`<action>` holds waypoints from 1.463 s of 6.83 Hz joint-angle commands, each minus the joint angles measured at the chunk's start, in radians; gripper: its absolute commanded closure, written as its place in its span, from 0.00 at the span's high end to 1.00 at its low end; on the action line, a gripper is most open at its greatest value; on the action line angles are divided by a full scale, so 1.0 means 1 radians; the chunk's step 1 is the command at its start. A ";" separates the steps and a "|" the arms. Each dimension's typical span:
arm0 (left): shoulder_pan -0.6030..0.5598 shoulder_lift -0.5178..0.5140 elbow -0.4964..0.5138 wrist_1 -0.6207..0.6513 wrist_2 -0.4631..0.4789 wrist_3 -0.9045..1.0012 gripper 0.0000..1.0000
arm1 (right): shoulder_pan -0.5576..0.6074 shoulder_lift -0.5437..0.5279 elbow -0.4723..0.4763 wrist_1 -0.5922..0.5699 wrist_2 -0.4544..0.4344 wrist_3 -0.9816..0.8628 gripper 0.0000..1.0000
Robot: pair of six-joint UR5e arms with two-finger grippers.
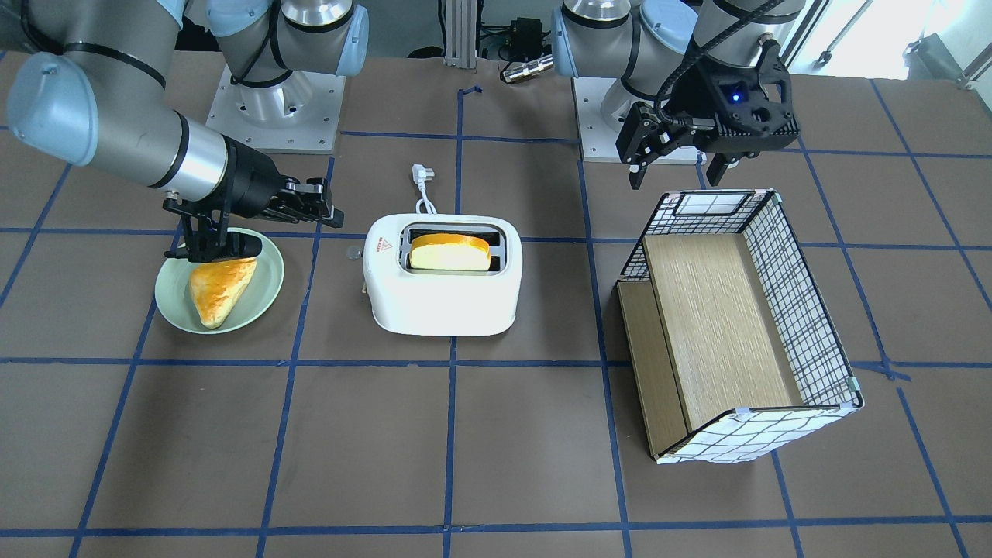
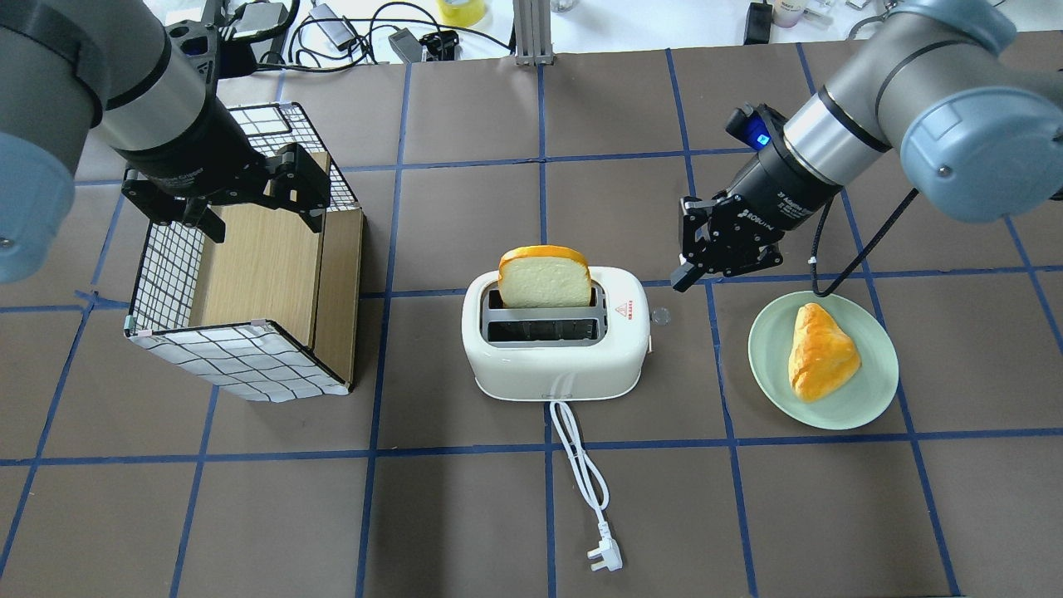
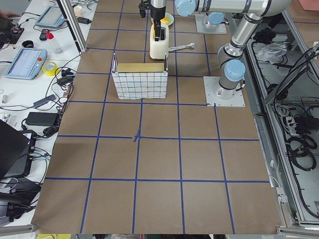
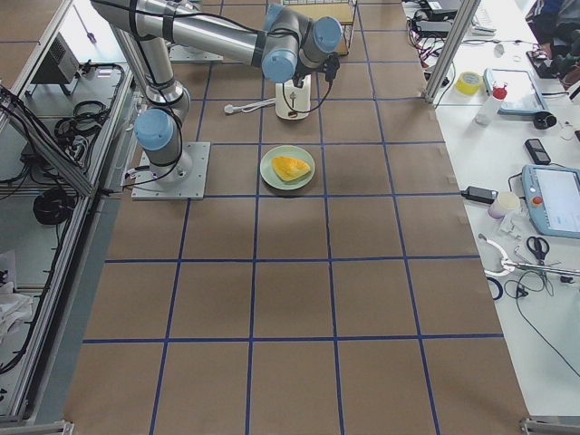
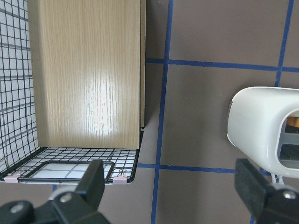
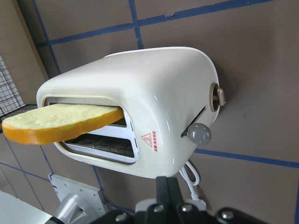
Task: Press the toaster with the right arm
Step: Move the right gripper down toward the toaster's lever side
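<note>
My left gripper (image 1: 676, 167) hung wide open over the grid-patterned wire box (image 2: 241, 357), parked clear, I judged. The white rounded plastic toaster (image 2: 556, 365) sat mid-table between that box and the pale green round plate (image 2: 872, 390), bread slice (image 2: 544, 278) standing high, so probably unpressed. My right arm (image 2: 839, 124) slanted down, the right gripper (image 2: 688, 278) pinched narrow and empty, near the small grey lever knob (image 6: 200, 134).

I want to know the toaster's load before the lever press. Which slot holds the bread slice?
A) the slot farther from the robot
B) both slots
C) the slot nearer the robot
A: the bread slice stands in the slot of the toaster farther from the robot, and the nearer slot shows only bare wire grid.
</note>
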 commanded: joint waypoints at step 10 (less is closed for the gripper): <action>0.000 0.000 0.000 0.000 0.001 0.000 1.00 | -0.021 0.108 0.182 -0.283 0.044 -0.032 0.00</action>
